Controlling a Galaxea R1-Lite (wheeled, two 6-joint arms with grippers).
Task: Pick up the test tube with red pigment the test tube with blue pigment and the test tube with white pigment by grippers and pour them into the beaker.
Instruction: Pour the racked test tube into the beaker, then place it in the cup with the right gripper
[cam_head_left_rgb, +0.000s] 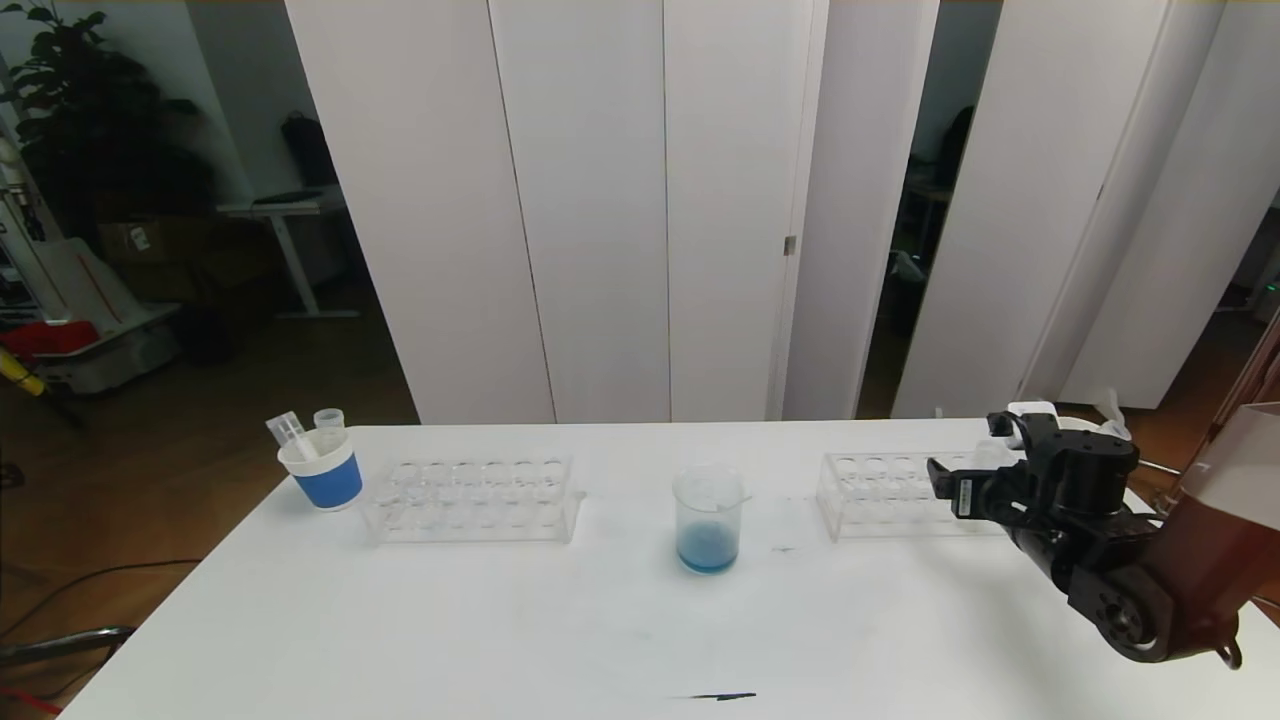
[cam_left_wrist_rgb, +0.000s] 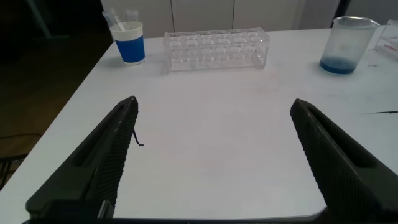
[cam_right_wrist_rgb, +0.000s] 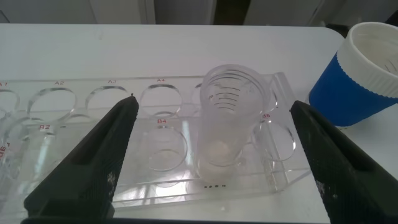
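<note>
Whitish-cream liquid sits at the bottom of the test tube with white pigment (cam_right_wrist_rgb: 227, 118), upright in a hole at the end of the clear rack (cam_right_wrist_rgb: 155, 149), centre of the right wrist frame, between the wide-open fingers of the right hand (cam_right_wrist_rgb: 211, 162), which holds nothing. Only that view shows the tube clearly; in the head view the right hand (cam_head_left_rgb: 985, 480) partly covers it. The beaker (cam_head_left_rgb: 708, 520), blue at its bottom, stands mid-table (cam_head_left_rgb: 500, 630) before white panels. A second rack (cam_head_left_rgb: 472, 498) and a blue-and-white cup (cam_head_left_rgb: 322, 468) stand left. The left hand (cam_left_wrist_rgb: 211, 162) hangs open, empty.
</note>
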